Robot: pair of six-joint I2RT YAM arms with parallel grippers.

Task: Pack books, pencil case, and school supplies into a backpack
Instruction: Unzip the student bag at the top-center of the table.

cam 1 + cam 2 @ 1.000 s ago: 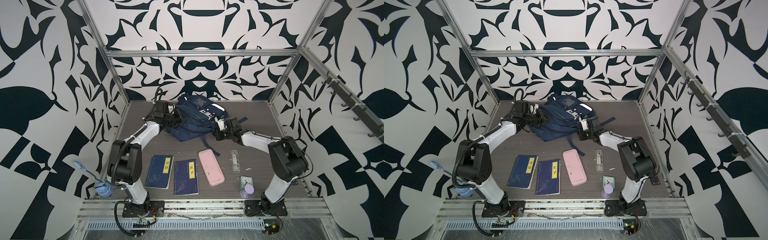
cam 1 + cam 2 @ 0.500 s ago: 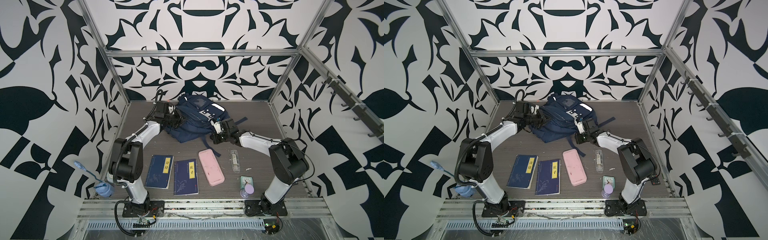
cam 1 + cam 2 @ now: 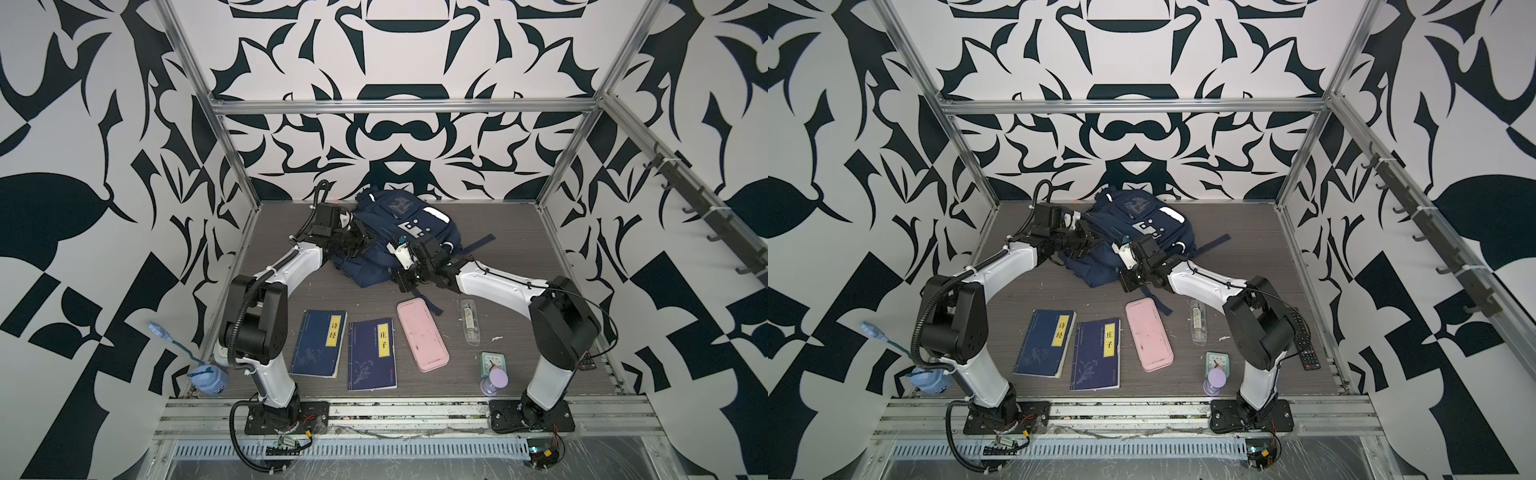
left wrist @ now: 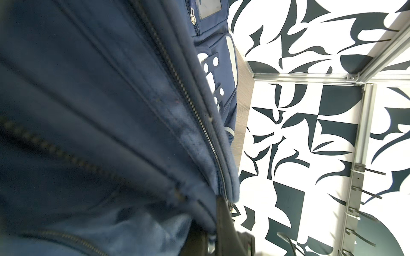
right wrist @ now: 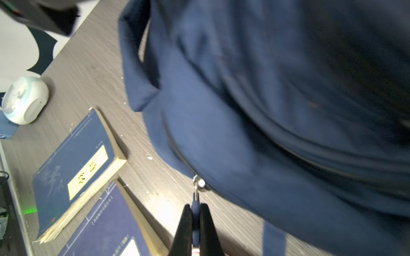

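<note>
With the right gripper (image 5: 195, 207) pinched shut on the zip pull (image 5: 196, 198) and the left gripper (image 3: 359, 244) closed on the backpack (image 3: 399, 232) rim, draw along the track, keeping fabric taut.

L jaws mostly hidden by backpack (image 4: 88, 110) fabric; one book (image 5: 106, 230) cut off, rt wrist view.

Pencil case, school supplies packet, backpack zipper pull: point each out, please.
pencil case (image 3: 422, 335), in a top view, middle of its pink lid.
school supplies packet (image 3: 469, 322), in a top view, middle of the clear sleeve.
zipper pull (image 5: 195, 199), right wrist view, blue tab beside its metal ring.
</note>
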